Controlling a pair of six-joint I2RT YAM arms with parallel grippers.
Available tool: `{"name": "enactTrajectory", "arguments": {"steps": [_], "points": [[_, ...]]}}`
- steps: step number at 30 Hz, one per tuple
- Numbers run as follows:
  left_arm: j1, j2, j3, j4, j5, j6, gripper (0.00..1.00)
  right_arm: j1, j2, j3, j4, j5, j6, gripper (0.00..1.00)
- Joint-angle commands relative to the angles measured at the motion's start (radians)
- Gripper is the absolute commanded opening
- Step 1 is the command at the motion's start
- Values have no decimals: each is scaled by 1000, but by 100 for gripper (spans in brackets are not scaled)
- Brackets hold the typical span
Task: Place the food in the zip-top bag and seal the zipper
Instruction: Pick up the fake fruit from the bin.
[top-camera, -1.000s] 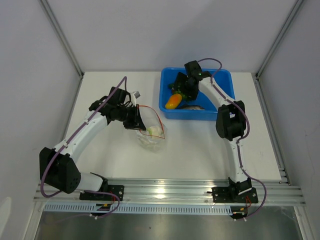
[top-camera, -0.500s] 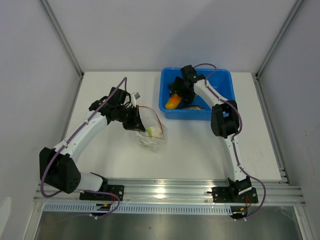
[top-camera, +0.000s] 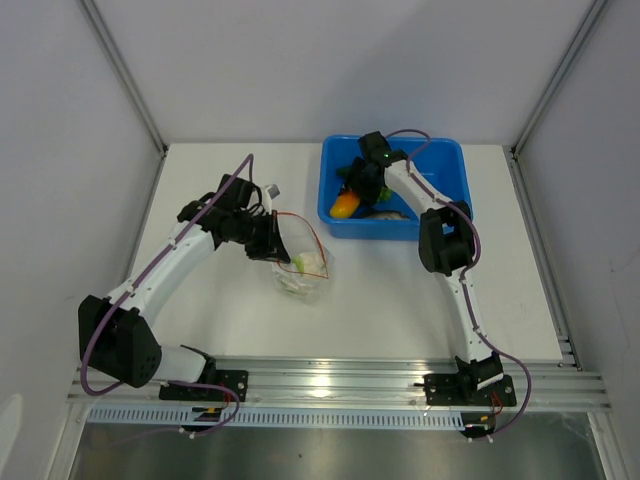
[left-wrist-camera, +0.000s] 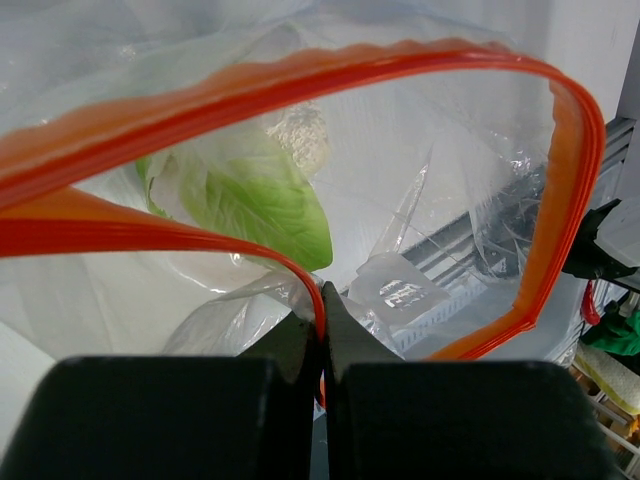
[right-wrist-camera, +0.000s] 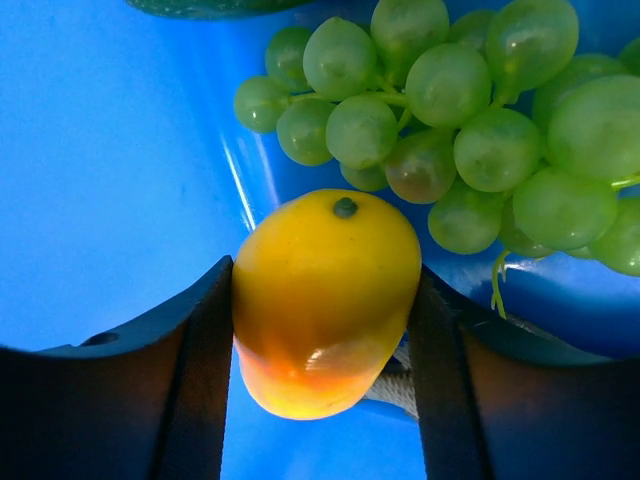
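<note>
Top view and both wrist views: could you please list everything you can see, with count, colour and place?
mango: one, orange-yellow, in the bin
grape-like cluster: one, bright green, in the bin beside the mango
dark green piece: one, only its edge shows, in the bin
bin: one, blue, at the back of the table, just right of centre
zip-top bag: one, clear, on the table left of centre, mouth open
zipper: one, orange-red, along the bag's mouth
cauliflower: one, white with green leaves, inside the bag
table: one, white
left gripper: one, black, shut on the zipper
right gripper: one, black, shut on the mango
</note>
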Motion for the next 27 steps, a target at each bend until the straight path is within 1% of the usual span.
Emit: {"name": "enactTrajectory", "arguments": {"steps": [1,5,7,8,10,11,14,16,20,24,27], "points": [[6,-34,4,6,-6,25,1,-3,-1,24,20,-19,18,51],[6,-31,2,12,-10,35,1,-4,-22,24,21,-13,11,39],[6,-29,1,18,-5,38,1,-6,-35,23,20,-10,8,35],[6,-27,-1,20,0,43,1,-7,-50,23,20,-10,1,30],[7,-21,-1,26,4,48,0,-9,-67,17,20,-5,-5,26],[7,-21,-2,29,13,51,1,-9,-76,14,20,-1,-14,21],[9,-17,-2,38,32,55,0,-9,-122,-3,16,10,-35,14],[9,-15,-6,40,38,58,1,-9,-162,-25,21,21,-49,12],[11,-12,-9,44,58,63,1,-6,-223,-37,30,48,-83,0],[15,-15,-10,52,89,63,1,-1,-277,-28,32,30,-120,0],[20,-9,-10,58,115,61,1,14,-335,-31,32,-7,-176,0]]}}
